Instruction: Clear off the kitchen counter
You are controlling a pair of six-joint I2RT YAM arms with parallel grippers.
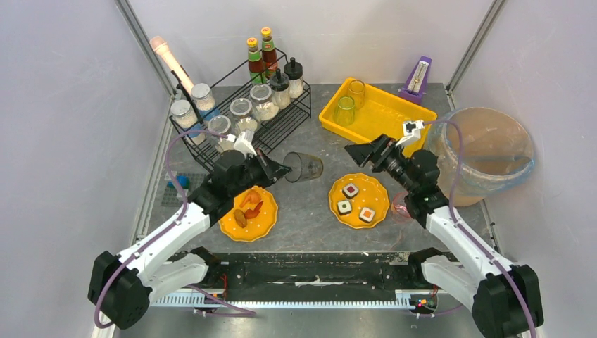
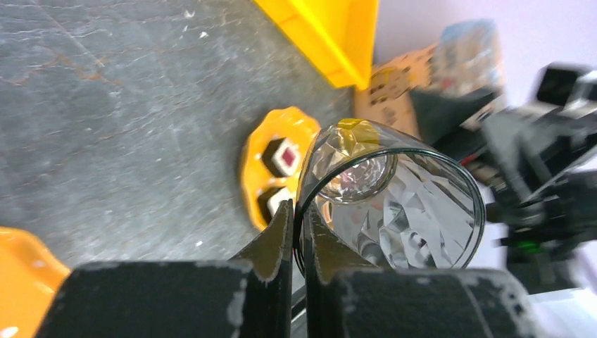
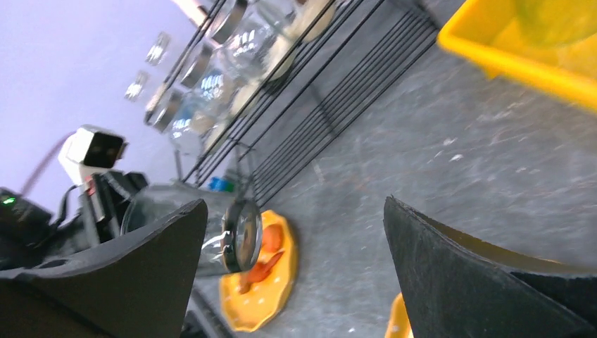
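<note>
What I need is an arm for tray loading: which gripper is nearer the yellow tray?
Right. The right gripper, open, sits just off the near edge of the yellow tray. The left gripper, shut on a dark glass, is farther left, beside the wire rack.

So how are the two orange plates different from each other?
The left plate holds a jumbled heap of orange and brown bits; the right plate holds three neat square blocks, spaced apart. The left plate sits partly under the left arm; the right plate lies in the open. Both are orange, wavy-edged, and flat on the kitchen counter.
</note>
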